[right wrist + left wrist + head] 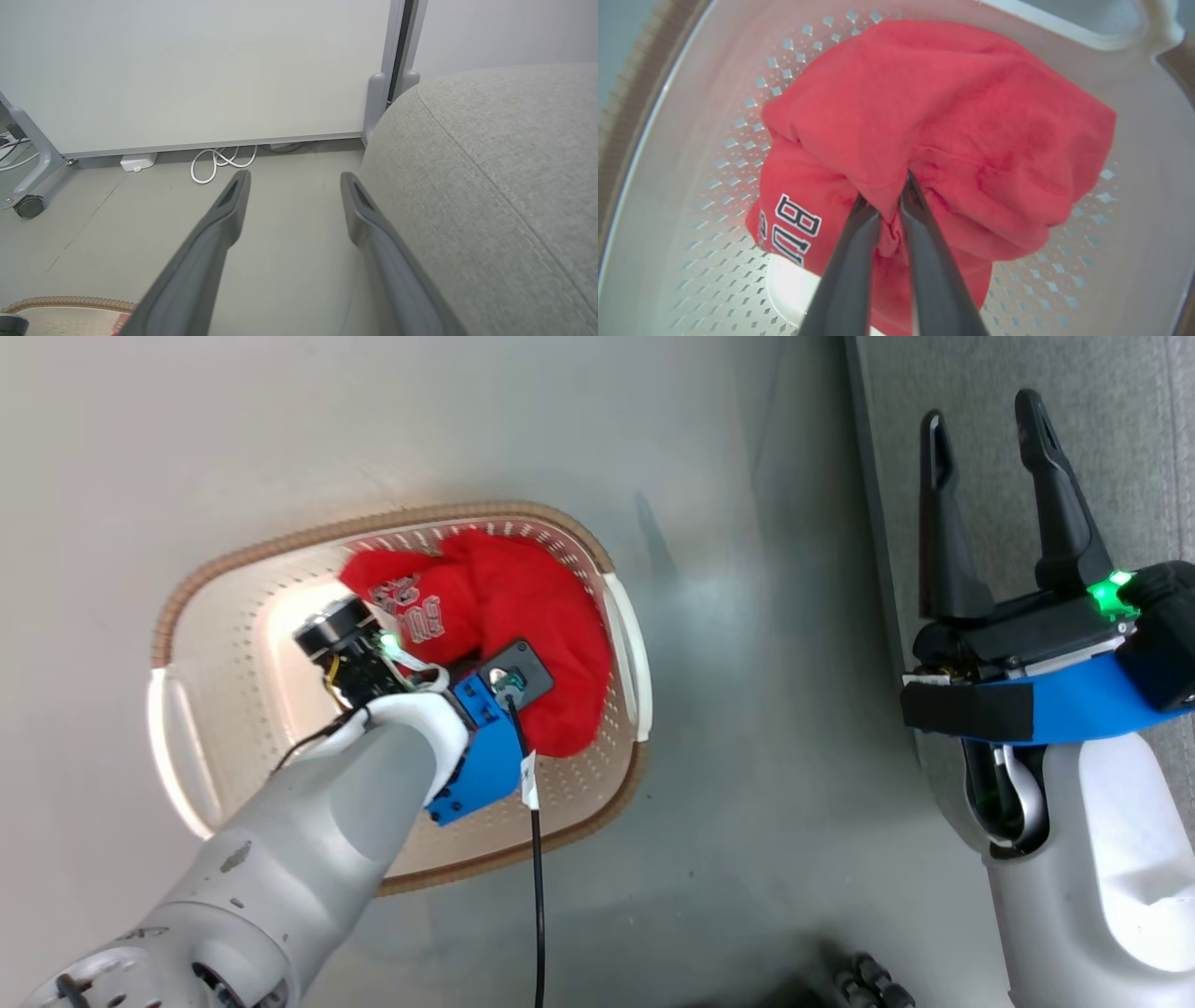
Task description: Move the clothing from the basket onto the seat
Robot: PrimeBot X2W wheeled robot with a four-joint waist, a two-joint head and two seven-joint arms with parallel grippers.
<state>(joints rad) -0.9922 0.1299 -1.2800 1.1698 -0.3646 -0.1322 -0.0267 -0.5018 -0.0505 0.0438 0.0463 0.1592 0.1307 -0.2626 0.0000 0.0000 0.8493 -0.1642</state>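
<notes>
A crumpled red jersey, the clothing, lies bunched in the cream basket on the floor, white-outlined dark letters showing on one fold. My left arm reaches down into the basket. In the left wrist view my left gripper is shut on a fold of the red cloth, the fabric pinched between both fingertips. My right gripper hangs open and empty at the front edge of the grey seat, to the right of the basket.
A white panel on a wheeled frame stands behind, with a white power block and coiled cable at its foot. Bare grey floor lies between basket and seat. A black cable hangs from my left wrist.
</notes>
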